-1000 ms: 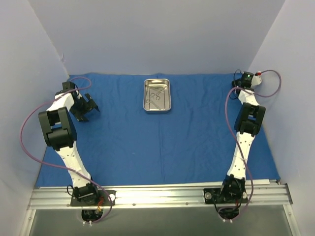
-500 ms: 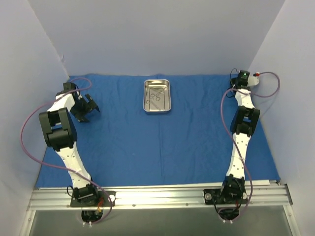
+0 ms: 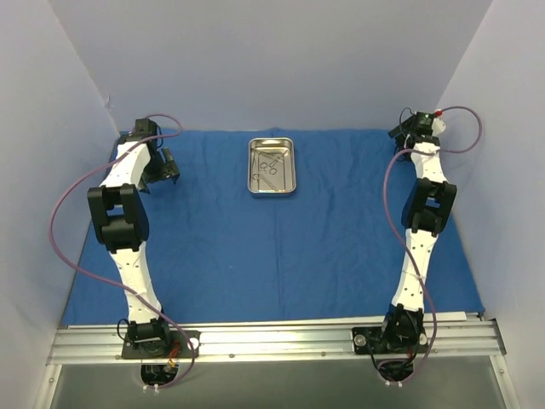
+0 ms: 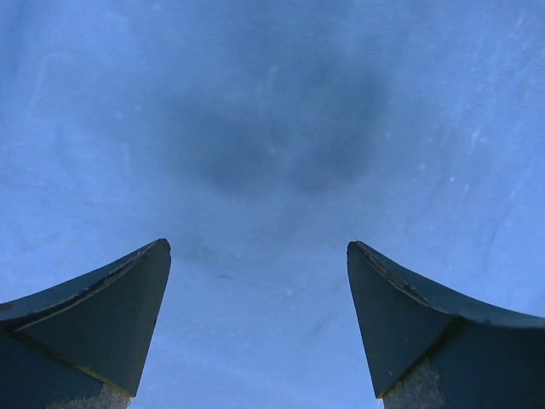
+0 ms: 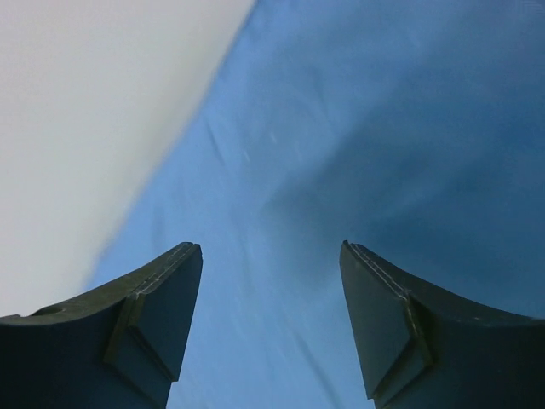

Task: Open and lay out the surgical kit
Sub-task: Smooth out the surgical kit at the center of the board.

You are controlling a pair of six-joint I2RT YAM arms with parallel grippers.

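The blue cloth wrap [image 3: 281,239] lies spread flat over the table. On its back middle stands the shiny steel tray [image 3: 290,162], with thin scissor-like instruments [image 3: 269,167] lying inside it. My left gripper [image 3: 163,167] hangs over the cloth's back left part. In the left wrist view the left gripper [image 4: 258,246] is open, with only blue cloth [image 4: 272,128] below it. My right gripper [image 3: 398,134] is at the cloth's back right corner. The right wrist view shows the right gripper [image 5: 271,246] open and empty over the cloth [image 5: 366,128].
White walls close in the table at the back [image 3: 272,68] and on both sides. The right wall [image 5: 77,111] stands close beside my right gripper. A metal rail [image 3: 272,336] carries both arm bases at the near edge.
My left arm has swung toward the back and to the right, carrying its open gripper nearer the back wall. My right wrist has shifted at the back right corner, and its jaws now stand apart.
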